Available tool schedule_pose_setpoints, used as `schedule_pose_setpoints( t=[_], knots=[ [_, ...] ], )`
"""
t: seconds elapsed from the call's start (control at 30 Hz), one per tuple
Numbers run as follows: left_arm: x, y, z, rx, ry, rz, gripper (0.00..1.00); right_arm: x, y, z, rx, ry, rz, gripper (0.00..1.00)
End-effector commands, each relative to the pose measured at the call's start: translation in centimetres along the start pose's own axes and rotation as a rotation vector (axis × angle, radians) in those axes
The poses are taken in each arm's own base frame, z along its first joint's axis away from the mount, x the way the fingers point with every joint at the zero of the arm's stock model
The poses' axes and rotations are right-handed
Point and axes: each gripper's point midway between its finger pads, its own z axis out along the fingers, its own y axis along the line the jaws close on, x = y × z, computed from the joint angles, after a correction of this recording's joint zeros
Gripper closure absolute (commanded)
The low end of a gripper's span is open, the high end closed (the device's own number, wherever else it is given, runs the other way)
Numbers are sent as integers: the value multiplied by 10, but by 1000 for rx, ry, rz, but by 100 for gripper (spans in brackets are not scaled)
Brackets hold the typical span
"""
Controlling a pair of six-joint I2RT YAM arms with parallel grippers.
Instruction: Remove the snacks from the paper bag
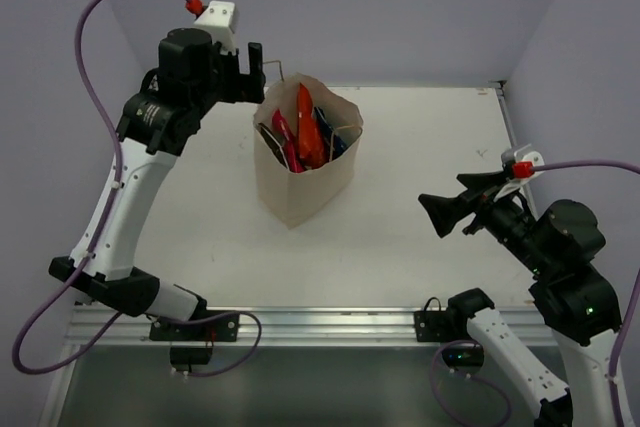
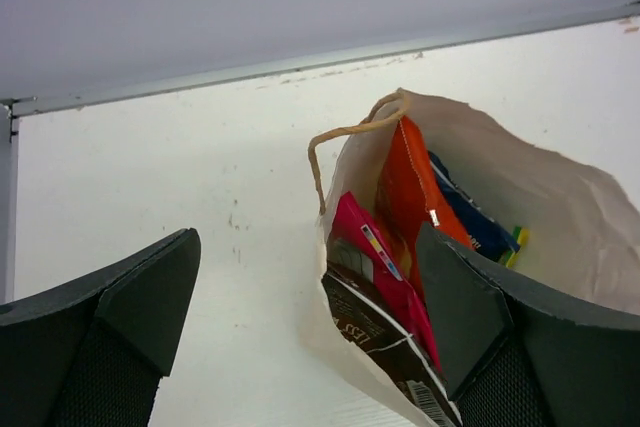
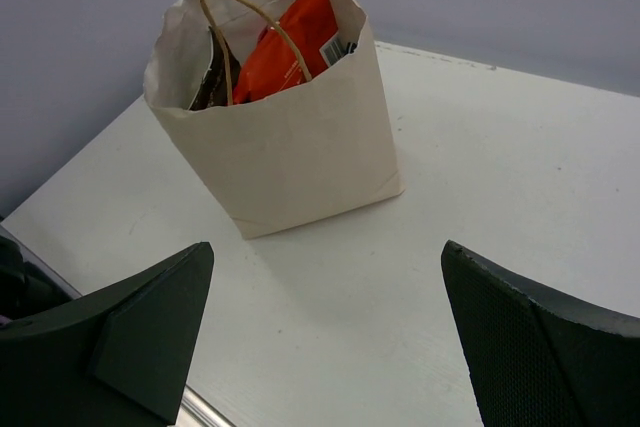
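Black fingers of the left gripper [image 2: 308,237] fill the lower corners of its wrist view, spread wide with nothing between them. One finger hangs over bare table, and the other overlaps the near rim of the paper bag [image 2: 560,207]. From above, this gripper sits just beside the bag's rear left corner, at about the level of its mouth. I cannot tell whether it touches the paper. The bag stands upright and open near the middle of the white table [image 1: 430,137], with all the snacks visible inside it. An orange packet [image 2: 405,187] stands tallest and stays just below the rim. A pink packet [image 2: 375,257] leans against it, and a dark brown packet [image 2: 375,332] is pressed to the bag's near wall. A dark blue packet [image 2: 470,217] lies behind the orange one, with a sliver of green [image 2: 517,239] beside it. One twisted cord handle [image 2: 330,137] arches up from the rim on the left gripper's side. The right gripper [image 3: 328,252] is also spread wide and empty. It points at the bag from well apart, over the right half of the table.
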Motion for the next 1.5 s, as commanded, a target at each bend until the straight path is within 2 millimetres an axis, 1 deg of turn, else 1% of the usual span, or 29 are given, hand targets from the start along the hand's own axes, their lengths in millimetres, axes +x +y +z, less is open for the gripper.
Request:
schedule_pose_setpoints(
  t=[0.0,0.03,0.1,0.13,0.23,0.4,0.47,0.57,0.6,0.63,0.67,0.7,0.77,0.87,0.9,0.97,1.0,1.03,1.07,1.1,1.13,1.17,1.2,1.23,1.3,1.33,1.4,1.43,1.47],
  knots=[
    [27,2,42,84,86,68,4,-10,4,1,-22,-10,-24,1],
    [33,3,55,99,103,69,6,-10,5,1,-29,-9,-24,1],
    [37,8,67,119,119,61,10,-8,6,3,-38,-3,-24,1],
    [42,1,75,158,134,59,11,-9,7,2,-42,-4,-25,1],
    [49,-6,84,205,138,63,16,-9,9,3,-53,-5,-24,1],
    [74,2,105,171,191,60,24,-9,16,5,-93,-11,-9,1],
    [85,1,113,180,224,58,31,-7,18,6,-105,-7,0,1],
    [95,4,121,166,249,62,56,-7,21,9,-128,-5,1,1],
    [95,4,122,162,247,64,64,-9,21,11,-130,-10,1,1],
    [94,7,125,150,241,68,80,-8,22,12,-137,-6,4,1],
    [89,7,125,147,226,74,87,-7,23,15,-147,2,8,1],
    [85,8,126,145,213,93,100,-8,25,17,-160,0,11,1],
    [75,13,128,120,184,119,100,-7,31,21,-199,7,19,1],
    [52,19,125,100,124,182,100,-19,33,32,-205,-3,53,1],
    [39,19,122,102,89,223,100,-20,29,46,-191,19,84,1],
    [17,33,115,25,22,263,100,-42,32,54,-191,-4,104,1],
    [0,39,108,-9,-27,291,100,-42,25,75,-152,34,161,1],
    [-9,48,103,-56,-46,299,100,-64,34,76,-170,7,171,1],
    [-17,51,98,-72,-64,302,100,-68,38,84,-179,18,184,1],
    [-28,53,89,-87,-97,307,100,-72,34,95,-133,16,200,1],
    [-28,54,87,-93,-100,308,100,-72,46,113,-150,44,199,1],
    [-28,54,83,-94,-110,305,100,-74,49,123,-139,50,199,1],
    [-38,53,71,-94,-159,297,100,-73,50,134,-118,67,211,1],
    [-21,53,76,-85,-127,295,100,-77,55,155,-87,81,215,1],
    [-17,49,64,-70,-134,286,100,-71,61,170,-60,135,230,1],
    [-1,49,66,-71,-101,285,100,-71,73,188,-59,156,230,1],
    [4,37,53,-52,-108,286,100,-63,81,204,-39,188,233,1],
    [11,38,51,-77,-98,288,100,-62,94,209,-51,190,229,1],
    [31,28,53,-62,-63,293,100,-50,96,228,-27,206,224,1]
  ],
)
